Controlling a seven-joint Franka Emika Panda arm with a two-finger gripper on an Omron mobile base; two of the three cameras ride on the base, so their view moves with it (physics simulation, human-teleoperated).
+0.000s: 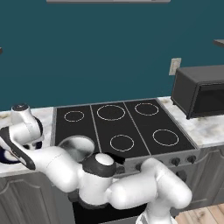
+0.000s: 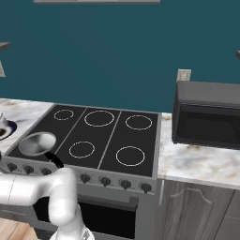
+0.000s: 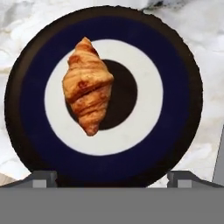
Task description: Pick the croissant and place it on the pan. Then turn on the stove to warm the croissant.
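Observation:
The croissant (image 3: 87, 85), golden brown and ridged, lies a little left of centre on a dark blue plate (image 3: 175, 83) with a white ring. My gripper (image 3: 113, 178) hovers straight above the plate, open, its fingertips (image 3: 41, 178) wide apart with nothing between them. In the left base view my arm reaches left over the counter beside the stove (image 1: 131, 124). The silver pan (image 1: 78, 146) sits on the front left burner, and its black handle (image 2: 55, 160) points toward the front edge. It holds nothing. The stove's knobs (image 2: 105, 180) line the grey front panel.
A dark microwave (image 2: 208, 115) stands on the marble counter (image 2: 197, 161) to the right of the stove. The plate rests on marble counter (image 3: 210, 131) to the left of it. A teal wall with an outlet (image 1: 175, 65) backs everything.

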